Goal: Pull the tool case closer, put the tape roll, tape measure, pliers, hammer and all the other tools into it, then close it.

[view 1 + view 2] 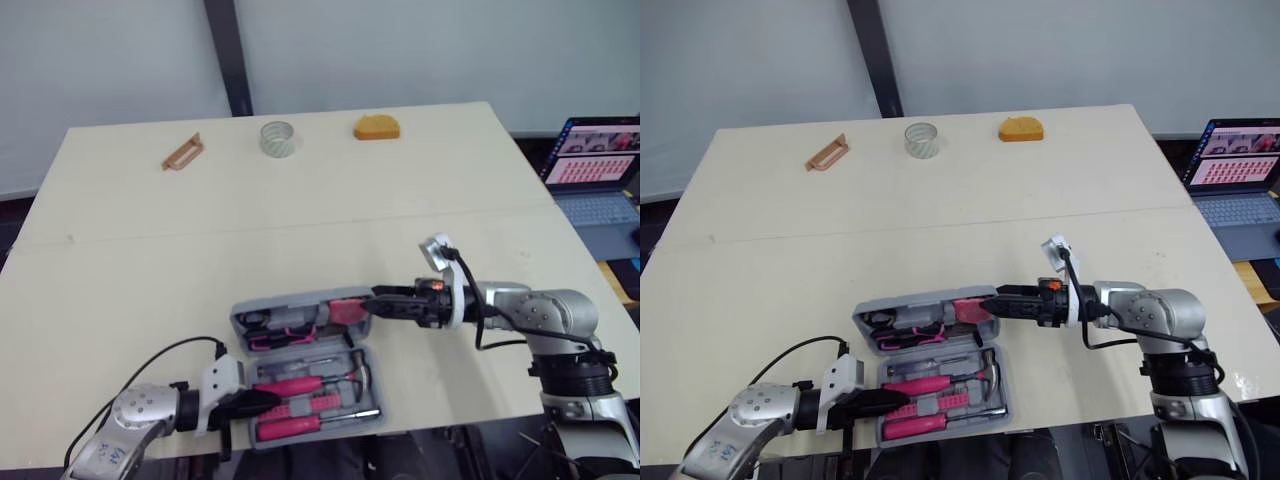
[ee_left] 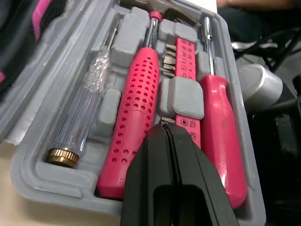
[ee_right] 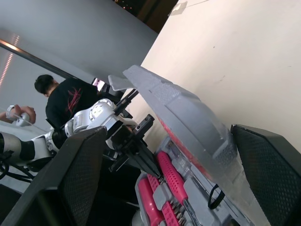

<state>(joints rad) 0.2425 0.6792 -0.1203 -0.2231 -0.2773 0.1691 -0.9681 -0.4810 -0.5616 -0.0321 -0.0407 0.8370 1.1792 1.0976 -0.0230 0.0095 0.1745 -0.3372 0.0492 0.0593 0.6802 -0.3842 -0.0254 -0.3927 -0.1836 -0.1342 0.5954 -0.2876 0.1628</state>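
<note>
Sitting close to the near edge of your pale table (image 1: 120,270), about midway across, is the tool case (image 1: 292,303), open, with its lid on the far side and its tray (image 1: 373,368) on the near side. A seam runs across the tabletop from left to right, just beyond the case.

Your left gripper (image 1: 264,400) lies over the tray's near-left part with its 2 fingers pressed together, holding nothing. Its tip rests above the grey moulding between the pink-handled hammer (image 2: 135,110) and a pink screwdriver (image 2: 224,141). A clear-handled screwdriver (image 2: 79,123) lies in the slot next to the hammer.

Your right gripper (image 1: 374,298) reaches in from the right, level with the lid's right edge. In the right wrist view its fingers (image 3: 82,179) are spread wide with the tilted lid between them, and I cannot tell whether either one touches it.

Well away at the far edge stand the tape roll (image 1: 280,138), an orange-yellow thing shaped like a slice of bread to its right, and a small brown wooden piece (image 1: 182,152) to its left.

Off the table's right side you have an open laptop (image 1: 595,170). Behind the table is a plain grey wall with 1 dark post (image 1: 232,55). A person in a black shirt (image 3: 66,106) shows in the right wrist view.
</note>
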